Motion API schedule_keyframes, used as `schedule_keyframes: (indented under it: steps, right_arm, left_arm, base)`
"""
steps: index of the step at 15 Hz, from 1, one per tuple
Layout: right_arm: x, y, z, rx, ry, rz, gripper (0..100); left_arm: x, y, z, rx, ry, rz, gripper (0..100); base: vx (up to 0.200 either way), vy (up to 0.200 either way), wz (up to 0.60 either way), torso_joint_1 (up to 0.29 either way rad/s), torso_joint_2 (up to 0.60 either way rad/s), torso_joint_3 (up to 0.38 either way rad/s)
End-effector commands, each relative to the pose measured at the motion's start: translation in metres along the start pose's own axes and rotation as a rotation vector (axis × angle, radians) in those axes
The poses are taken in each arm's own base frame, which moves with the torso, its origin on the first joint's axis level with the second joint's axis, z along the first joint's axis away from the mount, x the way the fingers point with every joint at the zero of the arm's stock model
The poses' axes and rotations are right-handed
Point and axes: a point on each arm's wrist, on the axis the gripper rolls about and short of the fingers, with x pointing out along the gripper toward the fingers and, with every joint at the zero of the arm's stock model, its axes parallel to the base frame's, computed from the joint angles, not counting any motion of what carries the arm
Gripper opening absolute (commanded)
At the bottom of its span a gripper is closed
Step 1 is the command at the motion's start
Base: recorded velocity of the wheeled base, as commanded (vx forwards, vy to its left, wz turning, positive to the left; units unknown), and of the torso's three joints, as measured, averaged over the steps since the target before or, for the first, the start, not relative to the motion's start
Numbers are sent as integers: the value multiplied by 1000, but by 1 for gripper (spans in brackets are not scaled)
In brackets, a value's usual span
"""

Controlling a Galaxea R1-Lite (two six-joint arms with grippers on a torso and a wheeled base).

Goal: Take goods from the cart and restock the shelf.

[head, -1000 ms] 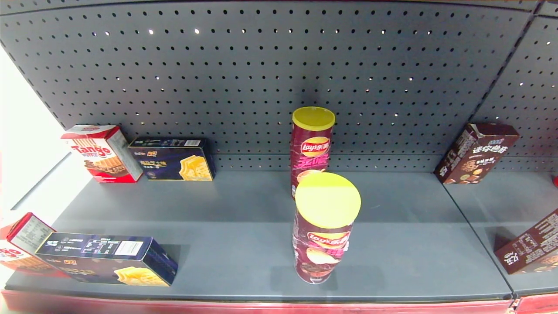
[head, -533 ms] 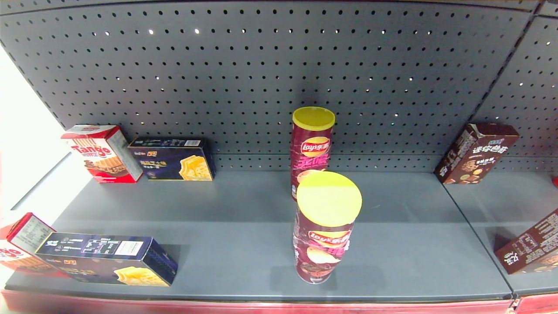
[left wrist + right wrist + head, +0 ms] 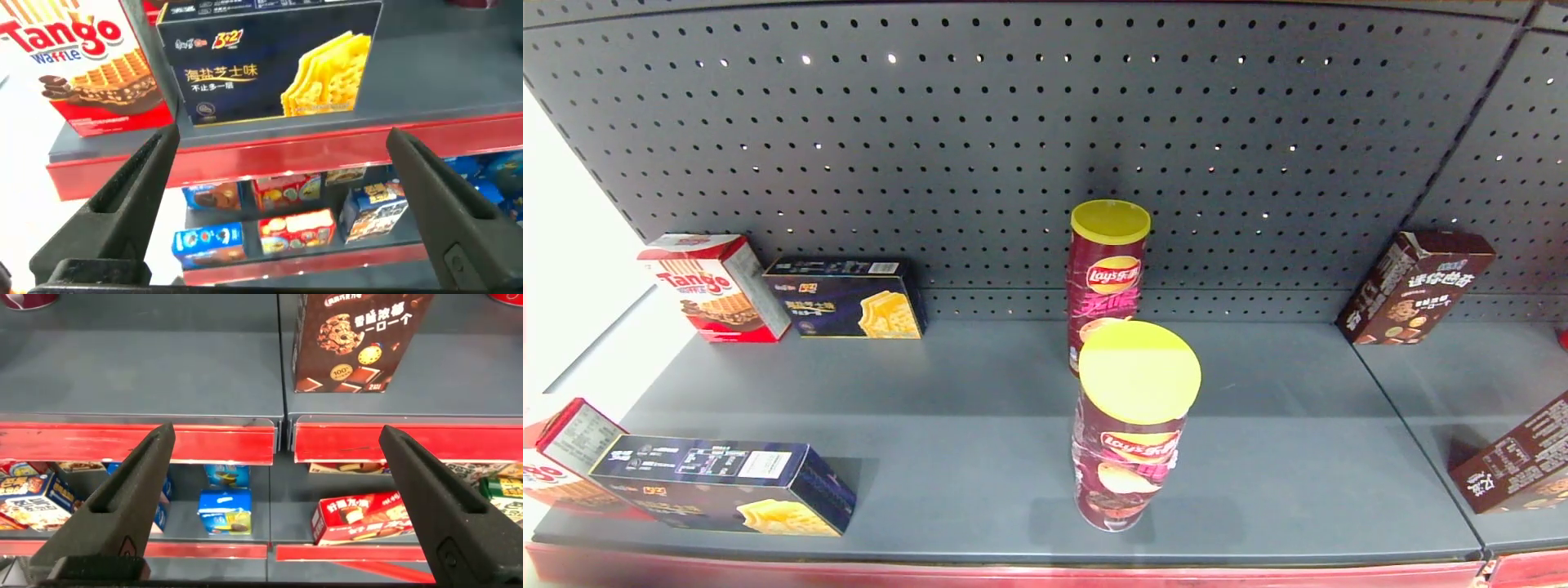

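Note:
Two maroon chip cans with yellow lids stand upright on the grey shelf [image 3: 947,408]: one near the front [image 3: 1131,441], one behind it by the pegboard [image 3: 1104,278]. My left gripper [image 3: 282,139] is open and holds nothing. It sits just before the shelf's red front edge [image 3: 278,155], below a dark blue cracker box [image 3: 270,65] and a red wafer box [image 3: 78,65]. My right gripper [image 3: 278,433] is open too, before the red edge [image 3: 221,441], with a brown cookie box [image 3: 359,339] on the shelf above it.
On the shelf: a red wafer box [image 3: 715,286] and a blue box [image 3: 849,298] at back left, a blue box [image 3: 723,486] and a red box [image 3: 564,457] at front left, brown boxes at right [image 3: 1417,286] [image 3: 1515,465]. Lower shelves hold several small packs [image 3: 294,229].
The front can's lid has shifted very slightly to the right; everything else stands as before.

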Motion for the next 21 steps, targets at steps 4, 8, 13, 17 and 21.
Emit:
schedule_keyframes:
  steps: [4,8,13,17,21]
  right_arm:
    - [0,0,0,0,1,0,100]
    - [0,0,0,0,3,0,100]
    - [0,0,0,0,1,0,100]
    - [0,0,0,0,0,3,100]
    - [0,0,0,0,1,3,100]
  left_arm:
    - [-2,0,-1,-34,-19,-13,100]
    - [-2,4,-6,-25,37,198,100]
    - [-2,0,-7,15,46,41,100]
    - [-2,1,-8,-3,48,54,100]
    - [-2,1,-8,-10,47,48,100]
  base:
    - [0,0,0,0,0,0]
    - [0,0,0,0,0,0]
    - [0,0,0,0,0,0]
    - [0,0,0,0,0,0]
    - [0,0,0,0,0,0]
